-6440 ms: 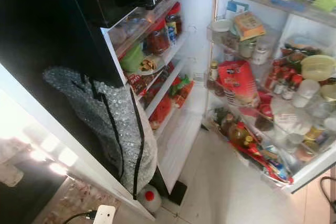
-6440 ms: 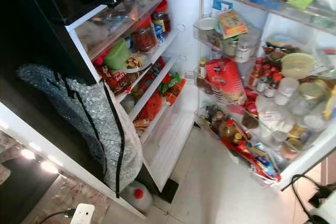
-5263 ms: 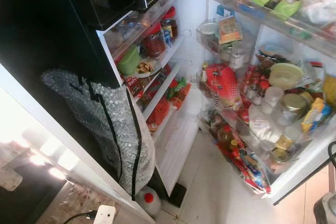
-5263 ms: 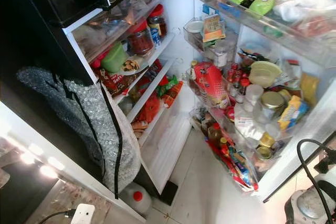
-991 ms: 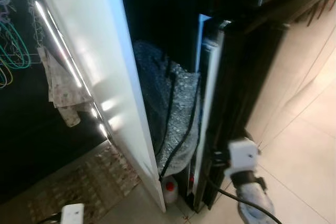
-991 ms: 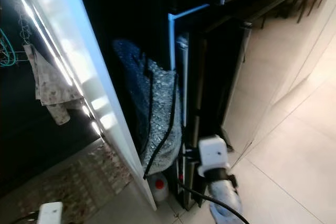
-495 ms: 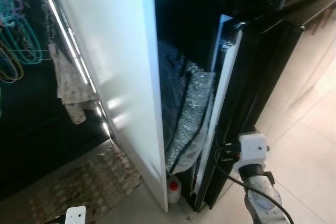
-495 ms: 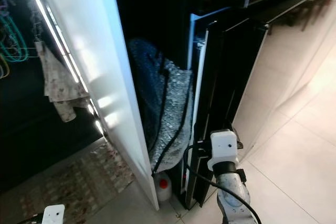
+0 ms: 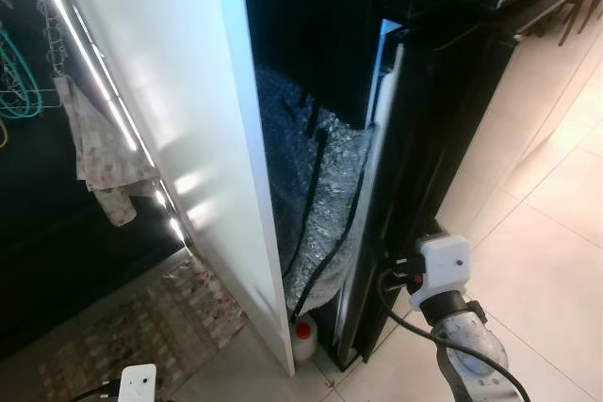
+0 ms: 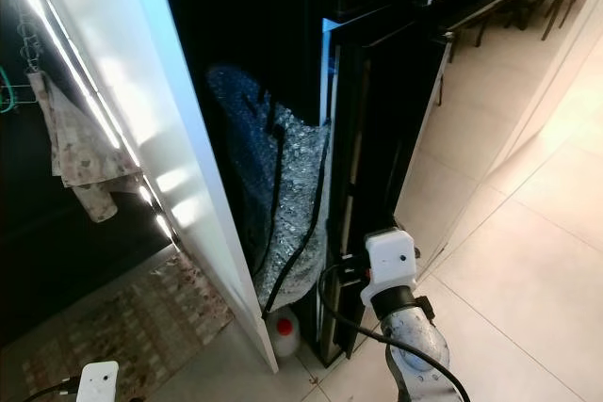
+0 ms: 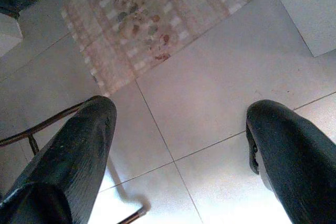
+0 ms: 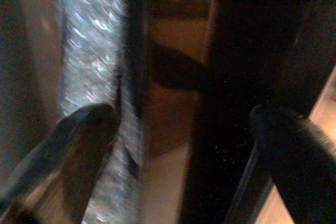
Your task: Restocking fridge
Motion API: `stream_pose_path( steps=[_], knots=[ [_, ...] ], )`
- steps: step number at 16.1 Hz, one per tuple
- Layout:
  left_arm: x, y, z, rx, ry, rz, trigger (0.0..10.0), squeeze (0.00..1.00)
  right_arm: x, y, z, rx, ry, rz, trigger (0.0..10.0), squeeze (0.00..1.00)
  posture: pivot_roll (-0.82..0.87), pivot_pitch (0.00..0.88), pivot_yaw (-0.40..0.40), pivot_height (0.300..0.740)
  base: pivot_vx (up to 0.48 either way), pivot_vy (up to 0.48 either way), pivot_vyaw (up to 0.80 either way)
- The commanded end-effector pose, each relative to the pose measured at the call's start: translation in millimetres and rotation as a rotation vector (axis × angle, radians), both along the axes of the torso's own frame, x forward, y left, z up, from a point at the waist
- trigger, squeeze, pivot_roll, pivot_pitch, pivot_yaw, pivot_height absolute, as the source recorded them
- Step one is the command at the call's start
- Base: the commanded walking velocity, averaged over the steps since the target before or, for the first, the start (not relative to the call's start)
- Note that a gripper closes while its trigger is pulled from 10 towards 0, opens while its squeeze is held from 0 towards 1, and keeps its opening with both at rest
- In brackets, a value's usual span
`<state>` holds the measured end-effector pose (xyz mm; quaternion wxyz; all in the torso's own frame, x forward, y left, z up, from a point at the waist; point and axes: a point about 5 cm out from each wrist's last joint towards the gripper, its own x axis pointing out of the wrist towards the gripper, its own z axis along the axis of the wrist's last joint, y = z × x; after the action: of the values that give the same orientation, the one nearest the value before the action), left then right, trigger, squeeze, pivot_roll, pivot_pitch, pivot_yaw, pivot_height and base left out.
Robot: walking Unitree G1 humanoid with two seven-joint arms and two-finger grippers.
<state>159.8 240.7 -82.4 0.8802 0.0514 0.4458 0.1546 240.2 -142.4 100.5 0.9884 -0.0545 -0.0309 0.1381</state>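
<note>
The black fridge door (image 9: 448, 129) stands almost shut, with only its white inner edge (image 9: 379, 148) showing along a narrow gap. My right arm (image 9: 450, 322) reaches up to the door's lower part, its white wrist block (image 10: 389, 261) close against the door. In the right wrist view my right gripper (image 12: 184, 124) is open, with the dark door edge (image 12: 236, 77) between its fingers (image 12: 79, 135). My left gripper (image 11: 181, 114) hangs open over the tiled floor (image 11: 210, 103), holding nothing.
A bubble-wrap bag (image 9: 316, 190) with black trim fills the gap between the fridge and a white panel (image 9: 170, 110). A red-capped bottle (image 9: 303, 336) stands under it. A patterned rug (image 9: 122, 327), a hanging cloth (image 9: 94, 152) and my left arm's white wrist block lie left; pale tiles (image 9: 556, 233) stretch right.
The fridge, wide open with full shelves seconds ago, now has its door swung almost shut. In the last half second the gap has narrowed a little, and the camera has shifted.
</note>
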Motion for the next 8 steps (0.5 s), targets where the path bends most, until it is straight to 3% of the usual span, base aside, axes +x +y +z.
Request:
stream_pose_path(
  steps=[1, 5, 8],
  knots=[
    [-5.3, 1.9, -2.3, 0.005, 0.038, -0.015, 10.0, 0.00, -8.2, 14.8, 4.0, 0.055, 0.025, 0.112, 10.0, 0.00, -0.12, 0.000, 0.072, 0.740, 0.000, 0.000, 0.00],
    [-6.0, -0.1, -3.3, 0.000, 0.046, -0.024, 10.0, 0.00, -17.2, 25.2, 12.2, 0.058, 0.058, 0.318, 10.0, 0.00, -0.13, 0.000, 0.070, 0.740, 0.000, 0.000, 0.00],
    [-5.8, -1.4, -3.6, -0.008, 0.045, -0.019, 10.0, 0.00, -6.6, 17.2, 16.5, 0.024, 0.053, 0.297, 10.0, 0.00, -0.12, 0.000, 0.063, 0.740, 0.000, 0.000, 0.00]
  ],
)
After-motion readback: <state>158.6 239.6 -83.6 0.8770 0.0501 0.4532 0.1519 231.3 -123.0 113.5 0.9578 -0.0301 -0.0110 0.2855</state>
